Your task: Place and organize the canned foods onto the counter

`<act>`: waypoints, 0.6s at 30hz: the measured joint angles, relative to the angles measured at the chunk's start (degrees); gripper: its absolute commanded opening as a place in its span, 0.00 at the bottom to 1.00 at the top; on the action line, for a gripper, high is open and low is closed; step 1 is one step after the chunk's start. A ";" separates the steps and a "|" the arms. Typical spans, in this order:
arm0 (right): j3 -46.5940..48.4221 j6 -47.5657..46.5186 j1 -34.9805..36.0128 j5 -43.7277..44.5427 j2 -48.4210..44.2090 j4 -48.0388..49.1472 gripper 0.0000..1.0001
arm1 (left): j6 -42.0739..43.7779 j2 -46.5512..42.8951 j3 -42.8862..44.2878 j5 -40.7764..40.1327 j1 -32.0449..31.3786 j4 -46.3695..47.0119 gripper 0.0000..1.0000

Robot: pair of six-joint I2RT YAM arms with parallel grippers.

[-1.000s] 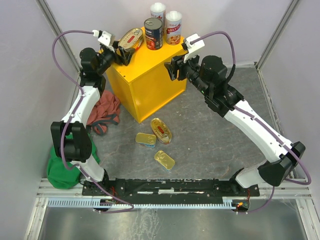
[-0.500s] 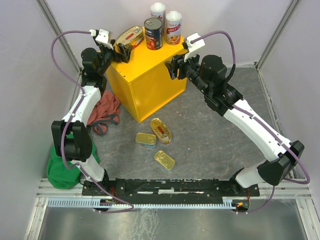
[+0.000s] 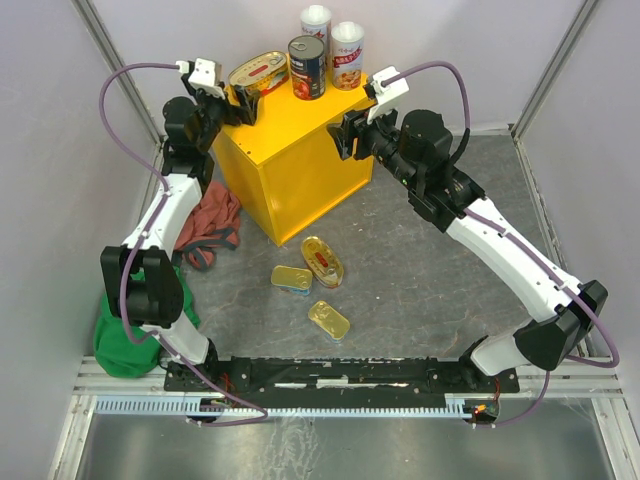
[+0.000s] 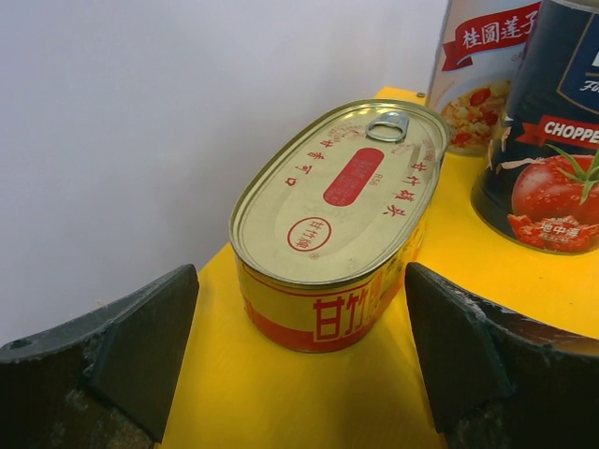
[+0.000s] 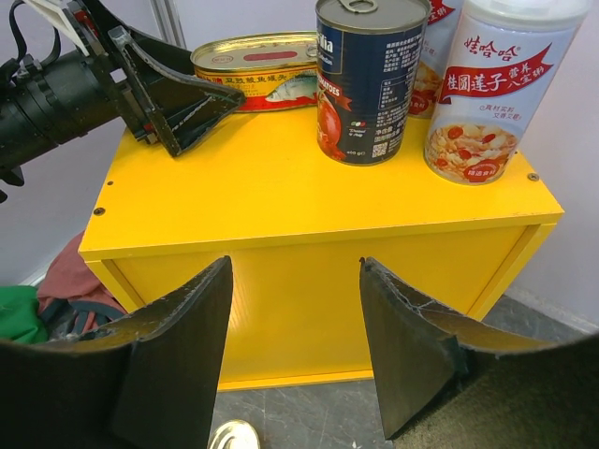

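The left tool (image 3: 238, 102) stands spread either side of the oval tin (image 4: 337, 201), which rests free on the yellow surface (image 3: 290, 150), upper centre; it should back straight off without nudging it. The right tool (image 5: 295, 271), spread and empty, faces the surface's front
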 measured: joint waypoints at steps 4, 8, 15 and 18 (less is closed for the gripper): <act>0.00 0.09 0.00 -0.02 0.11 -0.04 0.65 | -0.09 0.00 -0.11 1.01 -0.61 0.26 0.93; 0.00 0.17 0.00 -0.02 0.13 -0.04 0.65 | -0.11 0.00 -0.13 1.92 -1.70 0.28 0.93; 0.00 0.15 -0.02 0.00 0.13 -0.09 0.65 | -0.13 0.02 -0.11 1.97 -2.47 0.31 0.92; 0.07 0.15 -0.11 0.00 0.13 -0.31 0.65 | -0.13 0.02 -0.11 1.90 -2.60 0.28 0.92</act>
